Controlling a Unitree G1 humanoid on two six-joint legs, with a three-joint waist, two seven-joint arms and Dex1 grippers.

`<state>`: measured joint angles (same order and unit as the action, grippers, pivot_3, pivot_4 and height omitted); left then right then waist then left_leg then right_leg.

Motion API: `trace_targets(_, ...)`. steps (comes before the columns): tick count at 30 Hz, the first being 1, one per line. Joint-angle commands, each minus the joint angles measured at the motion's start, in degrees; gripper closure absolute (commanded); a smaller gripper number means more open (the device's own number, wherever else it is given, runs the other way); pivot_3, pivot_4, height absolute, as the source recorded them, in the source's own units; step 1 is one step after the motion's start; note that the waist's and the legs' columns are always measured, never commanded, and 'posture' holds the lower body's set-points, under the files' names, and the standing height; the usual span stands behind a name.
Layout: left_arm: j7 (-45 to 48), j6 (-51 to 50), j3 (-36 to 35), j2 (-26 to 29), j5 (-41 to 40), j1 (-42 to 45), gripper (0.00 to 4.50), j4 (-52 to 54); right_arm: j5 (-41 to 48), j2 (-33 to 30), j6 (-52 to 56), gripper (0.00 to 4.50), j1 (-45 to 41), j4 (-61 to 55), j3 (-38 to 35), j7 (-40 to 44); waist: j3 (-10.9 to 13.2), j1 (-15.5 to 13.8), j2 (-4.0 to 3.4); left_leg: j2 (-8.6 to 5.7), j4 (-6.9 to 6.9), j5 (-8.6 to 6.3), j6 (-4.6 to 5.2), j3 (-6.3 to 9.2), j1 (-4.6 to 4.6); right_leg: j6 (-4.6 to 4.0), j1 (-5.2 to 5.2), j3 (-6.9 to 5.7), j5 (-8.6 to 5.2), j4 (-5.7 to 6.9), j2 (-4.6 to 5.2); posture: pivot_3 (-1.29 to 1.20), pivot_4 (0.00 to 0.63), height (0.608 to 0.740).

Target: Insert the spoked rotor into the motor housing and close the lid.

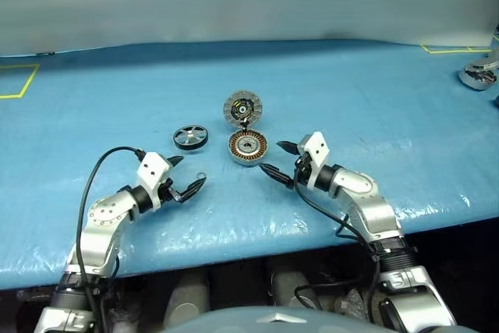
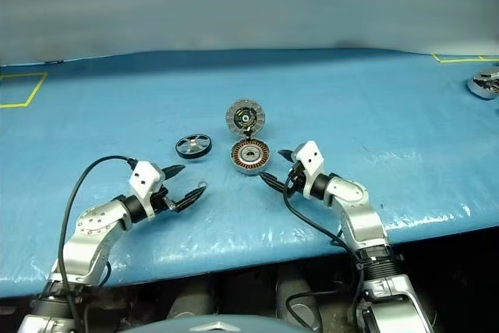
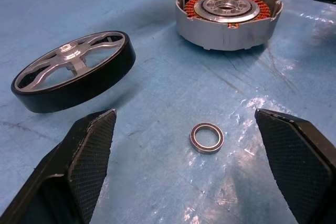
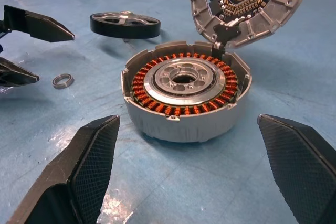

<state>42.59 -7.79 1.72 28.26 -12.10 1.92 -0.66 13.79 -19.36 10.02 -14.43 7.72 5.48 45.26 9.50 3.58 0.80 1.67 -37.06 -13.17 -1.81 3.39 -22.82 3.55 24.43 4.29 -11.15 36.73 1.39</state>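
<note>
— Rotor (image 3: 71, 69) is not yet picked; it lies just ahead of the left claw (image 1: 185, 176), which gapes wide and empty.
— And the right claw (image 4: 189, 182)?
— Also wide, empty, facing the motor housing (image 4: 186, 95), lid (image 4: 247, 1) up. Next, probably: grasp the rotor rim.

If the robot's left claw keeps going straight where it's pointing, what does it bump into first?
Probably the tiny metal ring, lying on the blue table straight ahead of the open left gripper. The motor housing lies further along that line; depth is hard to judge.
</note>
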Motion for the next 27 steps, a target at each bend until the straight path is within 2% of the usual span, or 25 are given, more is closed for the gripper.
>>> trace_targets(1,1.10,1.93,1.39,0.61,1.82,1.79,0.00,-1.48,0.65,-0.27,-1.13,0.06,0.01,-3.39,-0.74,0.12,0.00,-0.05,0.00,0.00,0.00,0.00,0.00,0.00,0.00,0.00,0.00,0.00,0.00,0.00,0.00,0.00,0.150,0.740)
trace_targets(7,0.72,2.20,2.96,-0.50,3.93,4.36,0.00,-5.66,0.93,-0.48,-1.38,0.06,0.75,-5.86,-0.22,0.72,0.00,-0.13,0.00,0.00,0.00,0.00,0.00,0.01,0.00,0.00,0.00,-0.01,0.00,0.01,0.00,0.00,0.150,0.740)
trace_targets(10,-0.47,2.39,3.19,-0.96,5.08,5.39,0.61,-7.90,0.95,-0.40,-1.22,0.00,1.30,-6.92,-0.14,0.55,-0.01,-0.17,0.00,0.00,0.00,0.00,0.00,0.02,0.01,0.01,-0.01,-0.02,0.00,0.02,0.00,0.00,0.150,0.740)
trace_targets(12,-0.48,2.23,3.76,-0.95,5.74,5.64,1.23,-8.37,0.85,-0.34,-1.30,0.00,1.48,-7.01,-0.31,0.33,-0.01,-0.17,0.00,0.00,-0.01,0.00,0.00,0.02,0.02,0.01,-0.03,-0.01,0.01,0.02,0.00,0.00,0.150,0.740)
trace_targets(14,-0.11,1.84,4.26,-0.96,5.94,5.74,1.23,-8.32,0.80,-0.33,-1.34,0.00,1.57,-6.99,-0.40,0.23,-0.01,-0.11,0.00,0.00,-0.02,0.00,0.00,0.01,0.09,0.01,-0.08,-0.01,0.01,0.03,0.00,0.00,0.150,0.740)
trace_targets(17,0.21,1.52,4.29,-0.96,5.73,5.43,1.84,-7.69,0.78,-0.33,-1.27,0.00,1.50,-6.93,-0.39,0.24,-0.01,-0.11,0.00,0.00,-0.02,0.00,0.00,0.01,0.15,0.01,-0.11,0.00,0.00,0.05,0.00,0.00,0.150,0.740)
trace_targets(19,-0.80,2.31,4.34,-0.77,6.74,5.24,2.45,-7.69,0.72,-0.33,-1.27,0.00,1.42,-6.75,-0.28,0.31,-0.01,-0.11,0.00,0.00,-0.02,0.00,0.00,0.01,0.15,0.01,-0.12,0.00,0.00,0.05,0.00,0.00,0.150,0.740)
trace_targets(22,-1.24,3.20,3.59,-1.31,5.87,4.97,2.45,-7.56,0.62,-0.24,-1.35,0.00,1.29,-6.47,-0.15,0.33,-0.01,-0.10,-0.01,0.00,-0.02,0.00,0.00,0.01,0.16,0.01,-0.12,0.00,0.00,0.06,0.00,0.00,0.150,0.740)
trace_targets(27,1.24,2.38,0.45,-1.76,-0.16,2.94,2.45,-4.72,0.50,-0.10,-1.51,0.00,0.71,-5.84,-0.02,0.42,-0.01,0.00,0.00,0.00,0.00,0.00,0.00,0.01,0.13,0.01,-0.09,0.00,0.00,0.05,0.00,0.00,0.150,0.740)
